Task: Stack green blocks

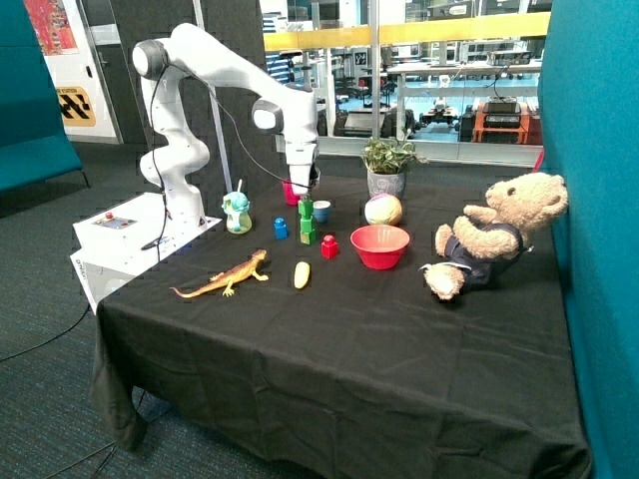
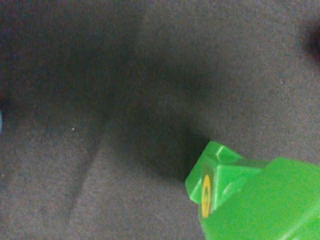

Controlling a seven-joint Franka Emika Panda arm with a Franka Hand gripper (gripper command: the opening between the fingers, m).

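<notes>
A short upright stack of green blocks (image 1: 307,222) stands on the black cloth between the blue block (image 1: 281,229) and the red block (image 1: 329,246). Its lowest part looks yellowish. My gripper (image 1: 304,188) hangs straight above the stack, at or just over its top block. In the wrist view a bright-green block (image 2: 250,200) with a yellow ring on one face fills the corner, very close to the camera, with black cloth beyond it. Whether the gripper touches the top block is hidden.
A blue cup (image 1: 321,211) and a pink cup (image 1: 291,192) stand just behind the stack. Nearby are a red bowl (image 1: 379,245), a ball (image 1: 383,210), a potted plant (image 1: 385,170), a teddy bear (image 1: 489,235), an orange lizard (image 1: 225,276), a yellow piece (image 1: 302,274) and a green-white toy (image 1: 237,213).
</notes>
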